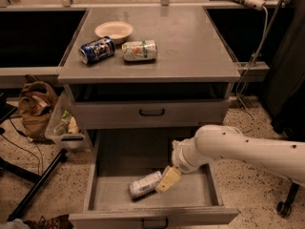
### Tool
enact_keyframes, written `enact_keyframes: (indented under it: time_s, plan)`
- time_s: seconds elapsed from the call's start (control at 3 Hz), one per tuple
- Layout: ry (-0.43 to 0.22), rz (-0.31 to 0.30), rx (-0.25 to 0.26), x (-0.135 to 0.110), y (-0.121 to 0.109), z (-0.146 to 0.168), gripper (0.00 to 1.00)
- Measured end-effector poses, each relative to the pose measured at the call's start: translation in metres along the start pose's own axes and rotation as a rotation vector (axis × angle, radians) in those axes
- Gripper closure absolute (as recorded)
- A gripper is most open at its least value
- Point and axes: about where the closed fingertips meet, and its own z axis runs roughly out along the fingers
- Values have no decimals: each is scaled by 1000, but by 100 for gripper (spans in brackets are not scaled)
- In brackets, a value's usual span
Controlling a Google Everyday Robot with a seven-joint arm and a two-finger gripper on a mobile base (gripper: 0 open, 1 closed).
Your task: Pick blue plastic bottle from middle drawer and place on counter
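The blue plastic bottle lies on its side on the floor of the open middle drawer, near the front. My gripper reaches down into the drawer from the right on a white arm. Its tan fingers are at the bottle's right end, touching or nearly touching it. The counter is the grey cabinet top above.
On the counter stand a pale bowl, a dark blue can and a white-and-green can, both lying down. A shallower drawer with a black handle is above. A brown bag and a bin sit on the floor at left.
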Motion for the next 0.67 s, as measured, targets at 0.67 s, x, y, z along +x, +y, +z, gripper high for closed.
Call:
enact_keyframes:
  time_s: [0.67]
  plan:
    - [6,-9,-14,13,-16,44,0]
